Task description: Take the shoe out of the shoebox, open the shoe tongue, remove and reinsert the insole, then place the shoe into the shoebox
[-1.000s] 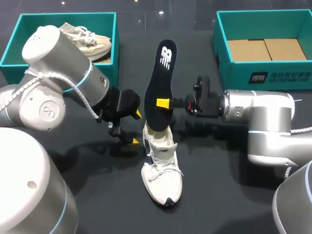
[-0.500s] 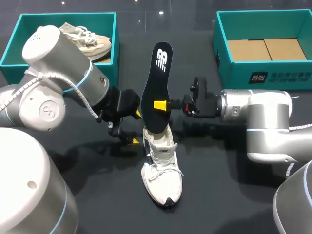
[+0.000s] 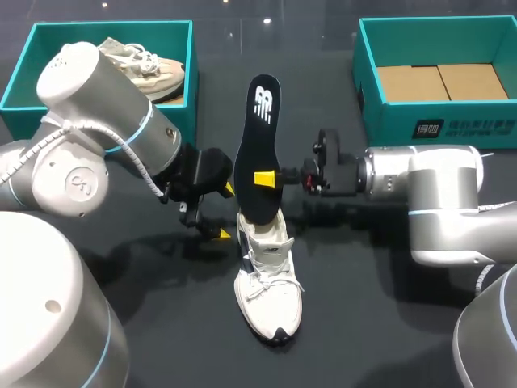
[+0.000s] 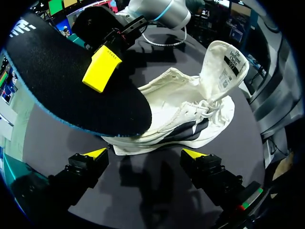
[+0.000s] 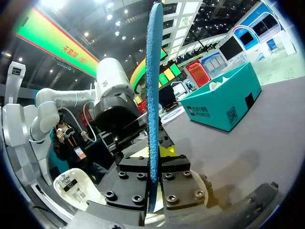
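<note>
The black insole is held upright over the middle of the table, pinched across its forefoot by the right gripper, which comes in from 3 o'clock. In the head view only one yellow fingertip is seen, on the insole's near face; its partner is hidden behind the insole. In the right wrist view the insole is caught edge-on, a thin blue line clamped between the right gripper and its two black finger blocks: a narrow grip, pressed on from both sides.

The insole's lower end is seen over the collar of the white shoe, and whether it touches the inside cannot be told. The shoe is stood on the table at 6 o'clock of the insole, toe pointing to 6 o'clock. In the left wrist view the shoe is seen just ahead of the left gripper, its tongue pulled up and its heel end covered by the insole.

The left gripper is held at 9 o'clock of the shoe's collar, fingers spread wide, nothing between them.

At 10 o'clock the left shoebox is largely blocked by the left arm; a second shoe is glimpsed inside. At 2 o'clock the right shoebox is seen with brown cardboard in it, its right end cut off.
</note>
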Tool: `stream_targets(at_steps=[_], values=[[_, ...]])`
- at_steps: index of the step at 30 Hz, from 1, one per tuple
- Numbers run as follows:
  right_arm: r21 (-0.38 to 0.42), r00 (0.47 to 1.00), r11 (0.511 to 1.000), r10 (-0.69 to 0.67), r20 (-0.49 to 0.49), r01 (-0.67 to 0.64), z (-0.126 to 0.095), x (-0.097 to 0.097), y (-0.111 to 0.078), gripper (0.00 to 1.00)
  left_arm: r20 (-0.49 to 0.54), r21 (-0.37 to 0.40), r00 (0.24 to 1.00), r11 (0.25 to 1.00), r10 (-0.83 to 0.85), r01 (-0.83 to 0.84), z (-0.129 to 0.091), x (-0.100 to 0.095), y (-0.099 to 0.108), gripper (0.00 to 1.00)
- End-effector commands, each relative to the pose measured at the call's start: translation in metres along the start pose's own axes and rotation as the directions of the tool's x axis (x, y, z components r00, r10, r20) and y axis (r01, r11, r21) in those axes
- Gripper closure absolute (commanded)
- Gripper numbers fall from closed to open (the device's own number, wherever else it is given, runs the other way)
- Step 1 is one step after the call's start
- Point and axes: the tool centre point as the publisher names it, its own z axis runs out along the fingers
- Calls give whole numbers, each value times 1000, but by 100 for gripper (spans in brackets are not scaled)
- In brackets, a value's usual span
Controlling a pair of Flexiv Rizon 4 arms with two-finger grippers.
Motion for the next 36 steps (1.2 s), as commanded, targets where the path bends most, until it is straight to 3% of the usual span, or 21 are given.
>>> stream_targets(at_steps=[1,19,36], values=[[-5,1000,1000,0,-5,0,1,-1,-5,100,1,-1,1000,1000,0,0,1,1,0,0],[19,1000,1000,18,20,-18,-1,6,-23,100,1,-1,1000,1000,0,0,1,1,0,0],[26,997,996,79,24,-80,-6,18,-55,100,1,-1,1000,1000,0,0,1,1,0,0]])
